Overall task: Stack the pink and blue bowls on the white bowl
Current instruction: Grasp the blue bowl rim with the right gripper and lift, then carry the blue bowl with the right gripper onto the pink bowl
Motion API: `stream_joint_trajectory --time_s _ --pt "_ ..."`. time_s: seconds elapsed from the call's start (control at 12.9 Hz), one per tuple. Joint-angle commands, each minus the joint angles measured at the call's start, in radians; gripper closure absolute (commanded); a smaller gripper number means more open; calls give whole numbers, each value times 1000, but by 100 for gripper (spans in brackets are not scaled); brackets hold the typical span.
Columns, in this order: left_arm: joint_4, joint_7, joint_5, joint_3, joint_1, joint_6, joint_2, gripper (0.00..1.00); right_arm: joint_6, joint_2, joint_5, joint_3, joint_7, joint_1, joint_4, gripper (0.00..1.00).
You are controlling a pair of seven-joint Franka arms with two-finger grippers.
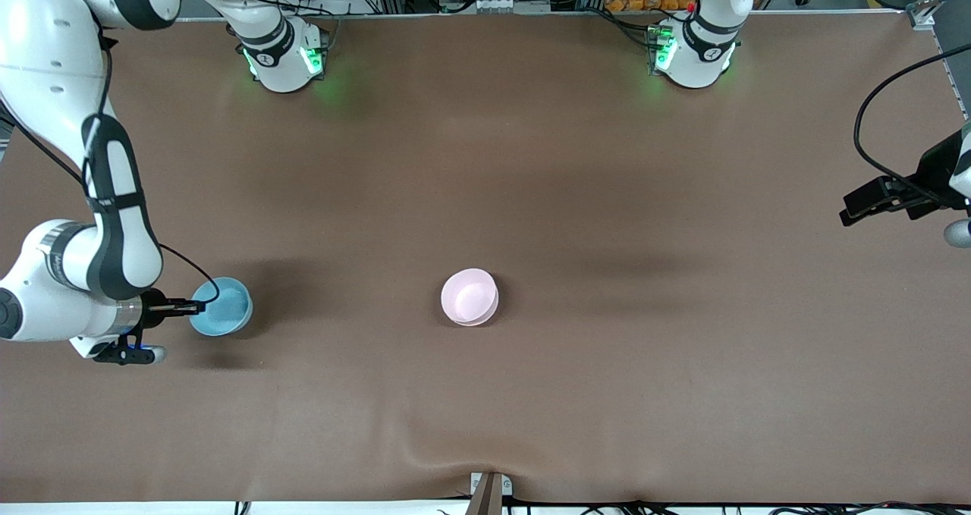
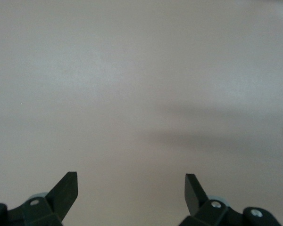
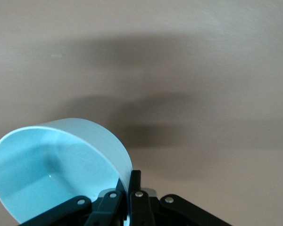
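1. Right gripper: fingers are pinching the rim of the blue bowl near the table's edge at the right arm's end, one finger inside the wall and one outside.
2. Risk: the grip is catching only a thin strip of smooth wall, so the bowl could be tilting or slipping free during carriage; a swinging bowl may be knocking the pink one askew on arrival.
3. Blue bowl: small, round, plain glossy plastic, light sky blue, empty; in the right wrist view it is showing a pale interior.
4. Pink bowl: pale pink, same size, is sitting mid-table, well apart from the blue one. No second rim is peeking from beneath it.
5. Left gripper: fingers are standing spread and holding nothing, over bare table; this arm is waiting at its own end.
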Motion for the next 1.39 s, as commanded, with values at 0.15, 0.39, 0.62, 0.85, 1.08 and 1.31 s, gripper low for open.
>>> stream_joint_trajectory --time_s 0.15,0.39,0.62,0.85,1.08,1.31 --pt "5 -31 4 -10 1 -76 -30 0 -143 -162 196 150 165 12 -20 100" --pt "8 -30 -12 -3 17 -70 -28 0 -132 -164 203 254 298 75 11 100" --pt "-6 -31 2 -9 5 -62 -19 0 -35 -165 197 262 521 208 11 100" --pt "-3 -30 2 -9 6 -62 -19 0 65 -153 189 261 636 320 -8 100" --pt "-3 -27 2 -4 15 -62 -19 0 226 -145 189 258 732 390 -112 100" --pt "-3 -27 2 -4 15 -59 -19 0 364 -126 194 259 733 423 -190 100"
